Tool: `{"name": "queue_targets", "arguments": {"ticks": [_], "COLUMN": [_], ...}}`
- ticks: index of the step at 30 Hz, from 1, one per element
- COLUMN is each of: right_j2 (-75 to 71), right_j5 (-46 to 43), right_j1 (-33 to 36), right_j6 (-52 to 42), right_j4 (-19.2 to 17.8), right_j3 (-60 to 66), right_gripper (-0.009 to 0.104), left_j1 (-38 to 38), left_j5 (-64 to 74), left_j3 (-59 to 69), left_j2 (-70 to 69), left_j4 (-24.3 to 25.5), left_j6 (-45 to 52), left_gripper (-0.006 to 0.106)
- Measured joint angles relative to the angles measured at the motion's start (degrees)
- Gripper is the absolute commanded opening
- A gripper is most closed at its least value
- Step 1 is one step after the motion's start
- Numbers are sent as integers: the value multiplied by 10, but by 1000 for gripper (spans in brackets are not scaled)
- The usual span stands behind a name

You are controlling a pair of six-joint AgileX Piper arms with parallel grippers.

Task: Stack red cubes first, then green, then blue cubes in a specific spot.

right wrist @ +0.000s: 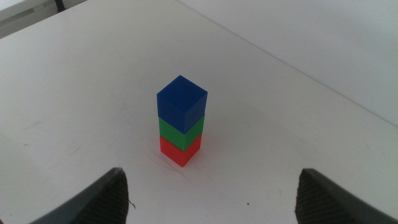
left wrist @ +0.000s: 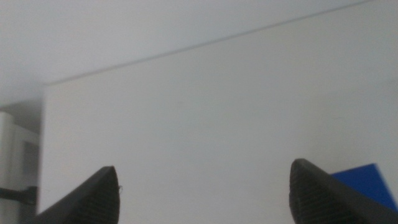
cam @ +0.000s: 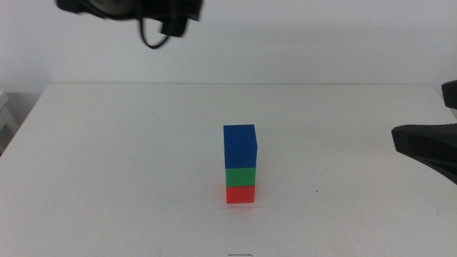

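Note:
Three cubes stand in one upright stack in the middle of the white table. The red cube (cam: 240, 194) is at the bottom, the green cube (cam: 240, 177) sits on it, and the blue cube (cam: 240, 145) is on top. The right wrist view shows the same stack: blue (right wrist: 181, 101), green (right wrist: 179, 133), red (right wrist: 179, 150). My right gripper (right wrist: 212, 172) is open, back from the stack on its right, touching nothing. My left gripper (left wrist: 204, 167) is open and empty, raised high, with only a corner of the blue cube (left wrist: 364, 183) beside one jaw.
The left arm (cam: 128, 8) hangs dark along the top of the middle view. The right arm's dark end (cam: 427, 146) shows at the right edge. The table's far edge (cam: 235, 84) meets a pale wall. White furniture (cam: 4, 114) stands off the table's left side.

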Motion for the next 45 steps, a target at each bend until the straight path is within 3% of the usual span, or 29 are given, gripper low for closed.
{"name": "queue_targets", "arguments": {"ticks": [5,13,16,38,45], "right_j2": [0,0,0,0,0], "right_j5": [0,0,0,0,0], "right_j1": [0,0,0,0,0], "right_j6": [0,0,0,0,0], "right_j4": [0,0,0,0,0], "right_j3": [0,0,0,0,0], "right_gripper": [89,89,89,89,89], "left_j1": [52,216,256,274,274], "left_j5": [0,-96,-112,-136,-190], "left_j3": [1,34,39,46,164], "left_j2": [-28,-110,-135,-183,-274], "left_j4": [-16,-209,-246,-247,-246], "left_j6": [60,234,274,291,291], "left_gripper": [94,94,94,94,94]}}
